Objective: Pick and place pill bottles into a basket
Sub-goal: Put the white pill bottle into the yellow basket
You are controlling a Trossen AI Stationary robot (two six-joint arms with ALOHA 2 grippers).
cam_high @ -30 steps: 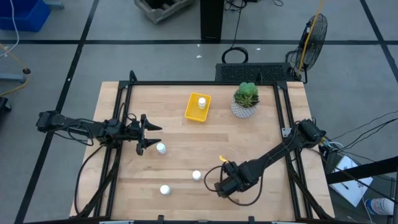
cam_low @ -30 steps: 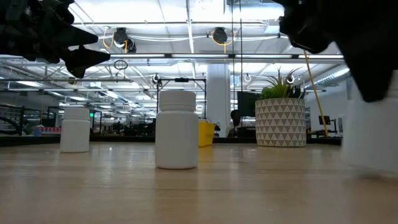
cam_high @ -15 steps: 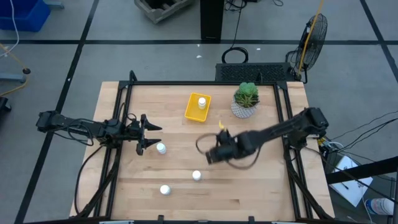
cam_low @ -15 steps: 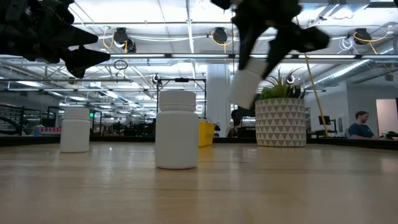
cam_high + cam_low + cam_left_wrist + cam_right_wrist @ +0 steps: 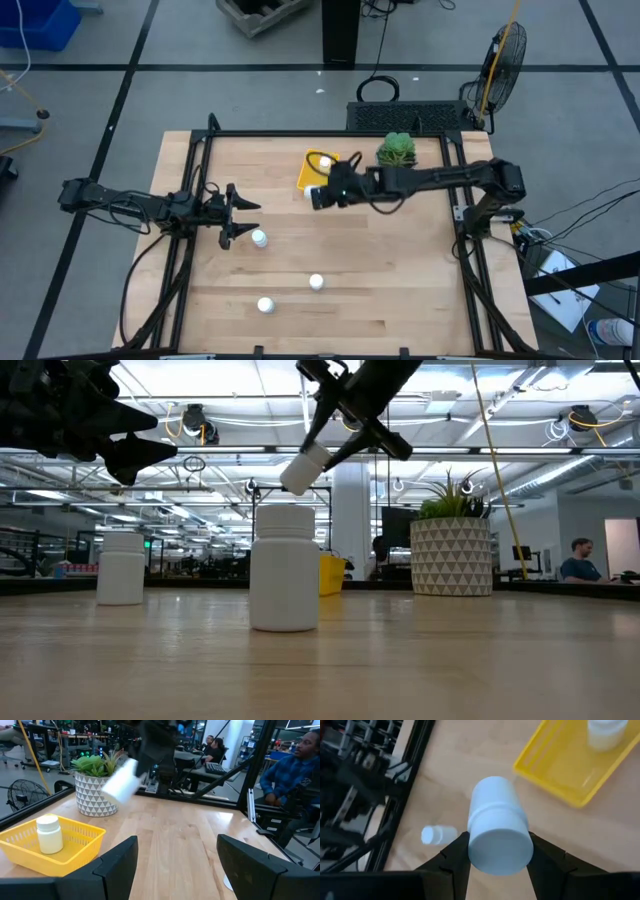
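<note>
My right gripper is shut on a white pill bottle, held in the air at the near edge of the yellow tray. One bottle stands in the tray. My left gripper is open and still at the table's left, with a bottle standing just off its fingertips. Two more bottles stand on the table near the front. In the low view the held bottle hangs tilted above the table. My right gripper pinches the bottle between its two fingers, one on each side of the bottle's end nearer the wrist. The fingers slant down from the table's right. The bottle runs along them, tilted, its free end pointing down and left, clear of the table.
A white patterned pot with a green plant stands just right of the tray at the back. Black frame rails run along the table's left and right sides. People sit in the room beyond the table.
My right gripper has risen from the table's near right part with the bottle and swung toward the far edge and the left, up to the yellow tray. The bottle is lifted clear and now hangs tilted.
</note>
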